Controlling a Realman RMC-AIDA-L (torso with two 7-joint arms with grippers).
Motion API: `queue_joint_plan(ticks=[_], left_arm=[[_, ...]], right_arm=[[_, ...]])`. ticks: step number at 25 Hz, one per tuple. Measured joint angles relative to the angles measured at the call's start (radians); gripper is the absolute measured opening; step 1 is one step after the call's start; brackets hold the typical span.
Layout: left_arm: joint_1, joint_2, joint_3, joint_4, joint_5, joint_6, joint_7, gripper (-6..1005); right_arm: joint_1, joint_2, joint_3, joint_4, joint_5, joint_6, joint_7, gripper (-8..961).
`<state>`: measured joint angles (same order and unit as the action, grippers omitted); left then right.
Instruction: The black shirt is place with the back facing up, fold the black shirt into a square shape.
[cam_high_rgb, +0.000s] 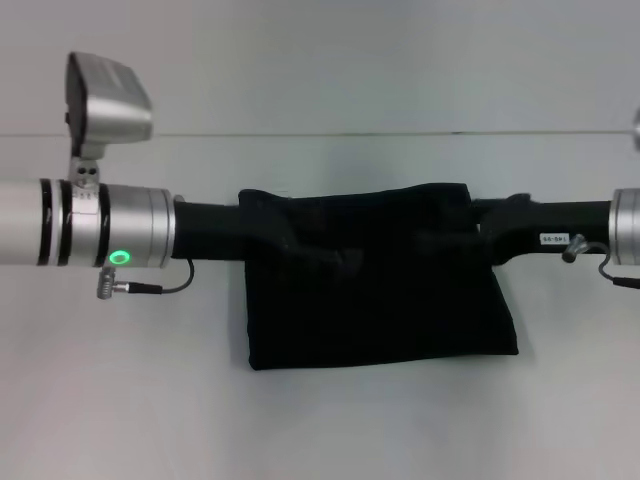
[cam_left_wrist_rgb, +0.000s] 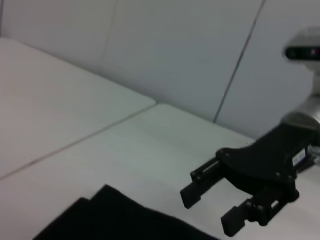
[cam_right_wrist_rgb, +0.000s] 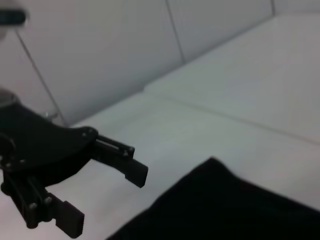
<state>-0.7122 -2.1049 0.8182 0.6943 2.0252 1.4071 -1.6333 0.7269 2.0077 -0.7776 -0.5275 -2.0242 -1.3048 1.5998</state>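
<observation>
A: Where's the black shirt (cam_high_rgb: 375, 290)?
B: Flat on the white worktop (cam_high_rgb: 120, 400), centred in the head view. It's folded to a compact, roughly rectangular block with a straight near edge. The far edge is mostly smooth, with only a gentle wave along it.

A: Arms?
B: Both reach in from the sides, level with the shirt's far edge. The left end effector (cam_high_rgb: 262, 222) sits at the far-left corner and the right end effector (cam_high_rgb: 478, 222) at the far-right corner. From the head view it's black on black, so I can't tell contact there.

A: Wrist cams any better?
B: Yes. The left wrist view shows the right end effector (cam_left_wrist_rgb: 211, 209) across the worktop, fingers (cam_left_wrist_rgb: 192, 194) spread with nothing between them. It's above the surface, beside the shirt corner (cam_left_wrist_rgb: 120, 220), apart from the cloth.
The right wrist view mirrors that: left end effector (cam_right_wrist_rgb: 106, 196), fingers (cam_right_wrist_rgb: 135, 172) spread and empty, next to the shirt (cam_right_wrist_rgb: 225, 205) and not touching it.

A: So neither is pinching fabric?
B: Neither. Both are spread. The height above the worktop looks small, but that's hard to judge from these angles.
</observation>
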Motion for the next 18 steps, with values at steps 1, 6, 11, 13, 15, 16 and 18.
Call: queue_joint_plan(ticks=[1, 6, 11, 13, 15, 16, 18], left_arm=[[-0.004, 0.000, 0.010, 0.001, 0.009, 0.000, 0.000, 926], [-0.015, 0.001, 0.057, 0.007, 0.022, -0.018, 0.000, 920], [-0.022, -0.002, 0.065, 0.008, 0.025, -0.033, -0.001, 924], [-0.023, -0.001, 0.066, 0.008, 0.028, -0.039, -0.001, 925], [-0.023, -0.001, 0.066, 0.008, 0.031, -0.042, -0.002, 927], [-0.023, -0.001, 0.066, 0.008, 0.035, -0.051, -0.003, 928], [-0.023, -0.001, 0.067, 0.008, 0.038, -0.061, -0.002, 929]], right_arm=[[0.008, 0.000, 0.000, -0.002, -0.021, 0.000, 0.012, 681], [0.026, -0.003, 0.000, -0.014, -0.059, 0.001, 0.043, 680], [0.032, -0.007, 0.000, -0.028, -0.061, -0.008, 0.050, 702], [0.033, -0.008, 0.000, -0.029, -0.062, -0.008, 0.050, 717], [0.034, -0.008, -0.003, -0.029, -0.062, -0.003, 0.050, 753], [0.034, -0.009, -0.005, -0.029, -0.062, -0.002, 0.051, 782], [0.035, -0.009, -0.009, -0.029, -0.062, 0.001, 0.051, 840]])
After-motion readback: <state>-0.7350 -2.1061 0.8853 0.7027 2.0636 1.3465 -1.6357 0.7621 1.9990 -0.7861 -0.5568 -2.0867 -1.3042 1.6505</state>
